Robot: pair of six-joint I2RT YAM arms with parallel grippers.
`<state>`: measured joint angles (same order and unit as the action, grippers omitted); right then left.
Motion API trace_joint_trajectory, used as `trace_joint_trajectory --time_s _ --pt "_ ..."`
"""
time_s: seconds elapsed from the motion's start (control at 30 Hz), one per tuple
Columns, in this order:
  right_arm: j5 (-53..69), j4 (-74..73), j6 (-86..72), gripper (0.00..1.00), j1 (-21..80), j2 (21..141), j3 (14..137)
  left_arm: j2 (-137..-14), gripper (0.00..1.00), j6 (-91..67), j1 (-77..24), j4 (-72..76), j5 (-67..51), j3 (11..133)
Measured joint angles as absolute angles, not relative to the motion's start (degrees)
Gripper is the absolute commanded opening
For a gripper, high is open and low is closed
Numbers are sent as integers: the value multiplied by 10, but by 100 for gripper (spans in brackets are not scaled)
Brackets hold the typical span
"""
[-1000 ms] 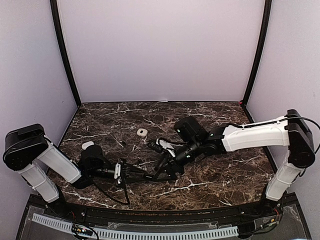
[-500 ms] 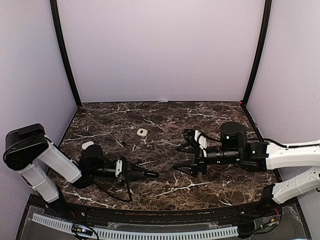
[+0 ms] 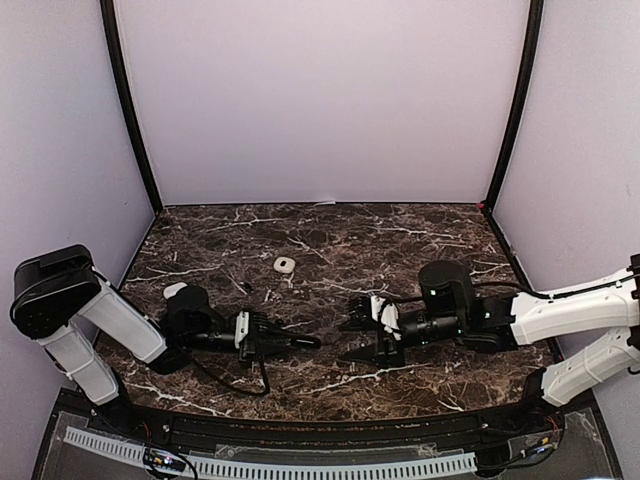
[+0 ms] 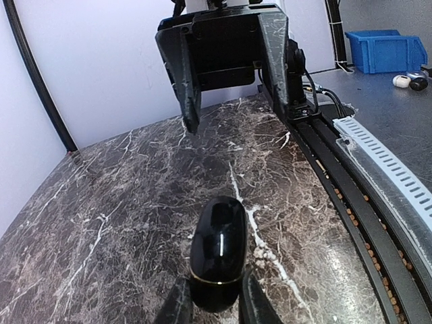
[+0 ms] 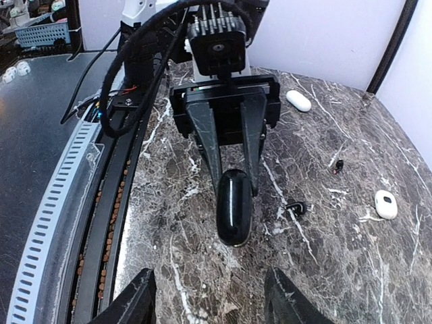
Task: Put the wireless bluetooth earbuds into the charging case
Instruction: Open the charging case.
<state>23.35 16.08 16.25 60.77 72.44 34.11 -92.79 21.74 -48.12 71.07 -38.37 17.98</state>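
A glossy black oval charging case [image 4: 218, 246] with its lid shut sticks out from my left gripper [image 4: 214, 283], which is shut on its near end, low over the marble. In the top view the case [image 3: 306, 345] points right at my right gripper [image 3: 352, 338]. That gripper [image 5: 209, 277] stands open, level with the case [image 5: 234, 206] and a short gap from its free end, with nothing between its fingers. One small white case [image 3: 285, 264] lies at mid-table. Another white case [image 3: 175, 290] lies beside the left arm.
Two tiny dark pieces [image 5: 295, 207] [image 5: 337, 165] lie on the marble table [image 3: 430, 240] between the case and the white pieces. Black rails and a white slotted strip [image 3: 300, 466] run along the near edge. Walls close in three sides.
My right arm pulled back to the right, then came left again and now faces the case with narrower jaws. The left gripper stayed nearly in place with the case.
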Motion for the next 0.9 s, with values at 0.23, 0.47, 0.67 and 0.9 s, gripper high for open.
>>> trace_joint_trajectory --time_s 0.23,0.47,0.67,0.9 --pt "228 130 209 46 637 787 407 -928 15 216 -481 697 -385 186" --pt "197 105 218 46 654 844 462 -928 15 218 -481 692 -385 188" --pt "169 89 209 47 658 865 483 -928 15 220 -481 683 -385 187" --pt "143 83 203 48 658 871 490 -928 14 223 -481 675 -385 188"
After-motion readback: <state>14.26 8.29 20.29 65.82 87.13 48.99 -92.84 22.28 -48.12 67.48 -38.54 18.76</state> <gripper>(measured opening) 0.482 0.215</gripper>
